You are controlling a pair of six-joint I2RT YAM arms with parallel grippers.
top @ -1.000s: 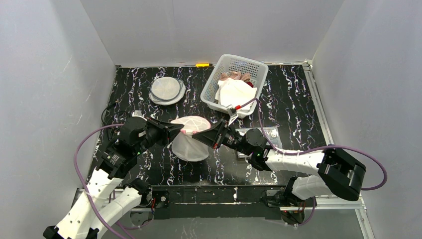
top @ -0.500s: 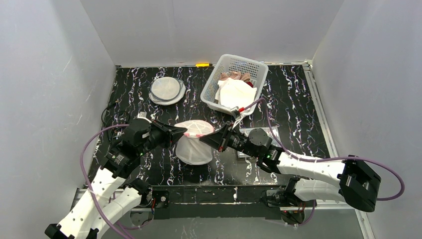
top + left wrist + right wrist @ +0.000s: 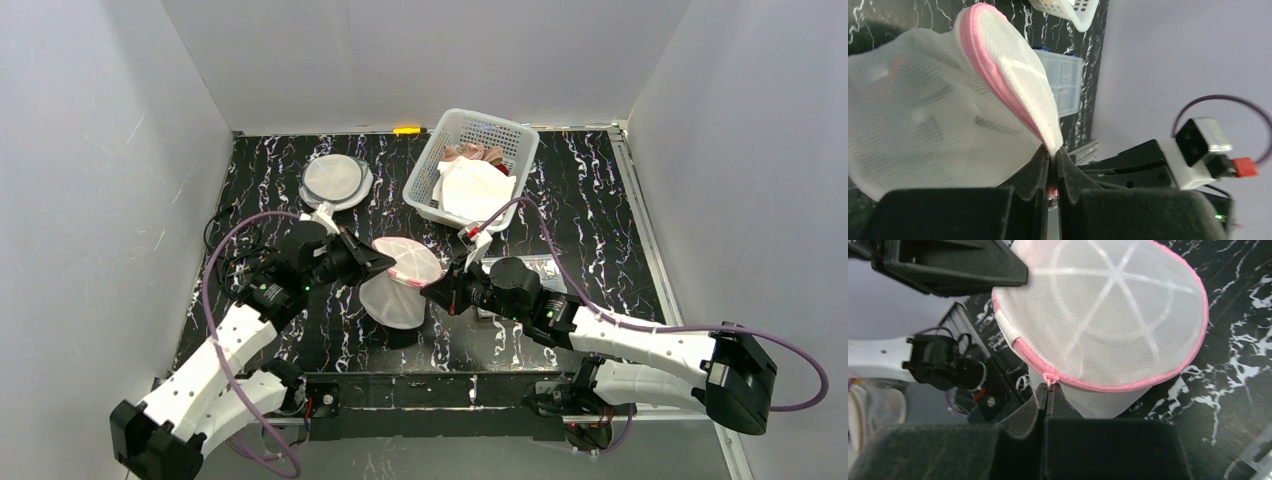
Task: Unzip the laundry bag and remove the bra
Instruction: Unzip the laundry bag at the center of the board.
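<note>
One mesh laundry bag (image 3: 400,285) held above mid-table (image 3: 600,200) | right gripper (image 3: 1047,392) jaws clamped on pink zipper pull (image 3: 1049,376) | left gripper (image 3: 1053,155) jaws pinched on bag's rim | best: draw pull along seam, left bracing taut | bra unseen through mesh; zip's opening unclear

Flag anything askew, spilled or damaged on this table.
The white basket at the far edge sits skewed, not square with the table. The laundry bag is tilted because the left gripper and right gripper pinch it. Nothing spilled.
</note>
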